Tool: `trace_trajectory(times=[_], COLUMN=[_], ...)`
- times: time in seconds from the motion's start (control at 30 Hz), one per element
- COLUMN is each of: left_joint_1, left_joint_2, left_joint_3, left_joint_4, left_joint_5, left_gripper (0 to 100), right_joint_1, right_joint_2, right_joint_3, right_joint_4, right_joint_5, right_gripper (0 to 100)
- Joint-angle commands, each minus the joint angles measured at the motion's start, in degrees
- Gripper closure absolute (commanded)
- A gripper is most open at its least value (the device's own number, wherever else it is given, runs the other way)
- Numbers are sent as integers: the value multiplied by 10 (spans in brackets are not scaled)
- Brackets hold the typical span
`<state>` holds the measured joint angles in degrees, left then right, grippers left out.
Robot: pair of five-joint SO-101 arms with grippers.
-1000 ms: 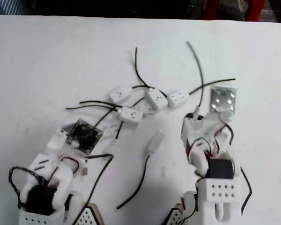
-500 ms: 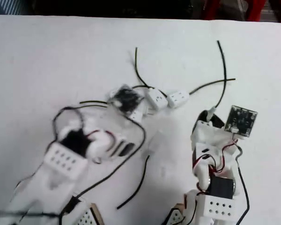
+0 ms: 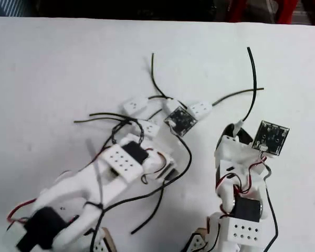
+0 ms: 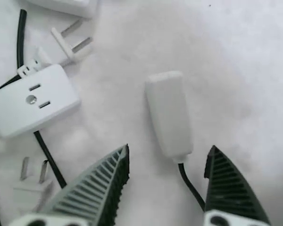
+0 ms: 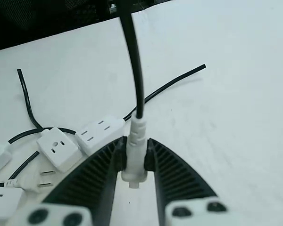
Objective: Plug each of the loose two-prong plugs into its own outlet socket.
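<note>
The left gripper (image 4: pixel 169 149) gapes astride a loose white outlet socket, ready to grasp; the right gripper (image 5: pixel 134 143) clamps a corded plug (image 5: pixel 136 129), probably for insertion.

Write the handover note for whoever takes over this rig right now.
Left gripper: open, low over the table, fingers either side of a white outlet socket lying flat; not gripped.
Right gripper: shut on a plug, its black cable rising from it, short of the sockets.
Done: no plug seen seated; visible socket faces are empty.
Left: every plug, including the loose plug lying beside a socket.
</note>
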<state>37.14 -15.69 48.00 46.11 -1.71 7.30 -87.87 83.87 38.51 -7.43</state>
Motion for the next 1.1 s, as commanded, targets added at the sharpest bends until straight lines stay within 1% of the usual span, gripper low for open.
trace_trajectory(times=[0.0,0.13,0.2,0.3,0.4,0.6,0.73,0.83,0.97,1.07], left_joint_1=[4,7,7,7,6,-7,-23,-53,-98,-118], left_joint_2=[50,92,99,99,99,65,-15,-77,-109,-108], left_joint_3=[-30,-30,-31,-31,-30,-31,-31,-28,-18,0], left_joint_4=[-64,-111,-121,-120,-110,-55,-7,15,18,11], left_joint_5=[31,36,29,-47,-120,-218,-265,-299,-346,-364], left_gripper=[750,842,901,976,978,978,978,977,977,977], right_joint_1=[5,5,5,5,5,5,5,5,5,5], right_joint_2=[-14,-14,-14,-14,-14,-14,-14,-14,-14,-14], right_joint_3=[-5,-5,-5,-5,-5,-5,-5,-5,-5,-5], right_joint_4=[-12,-12,-12,-11,-11,-11,-11,-11,-11,-11], right_joint_5=[-4,-4,-4,-4,-4,-4,-4,-4,-4,-4], right_gripper=[981,981,981,981,981,981,981,981,981,981])
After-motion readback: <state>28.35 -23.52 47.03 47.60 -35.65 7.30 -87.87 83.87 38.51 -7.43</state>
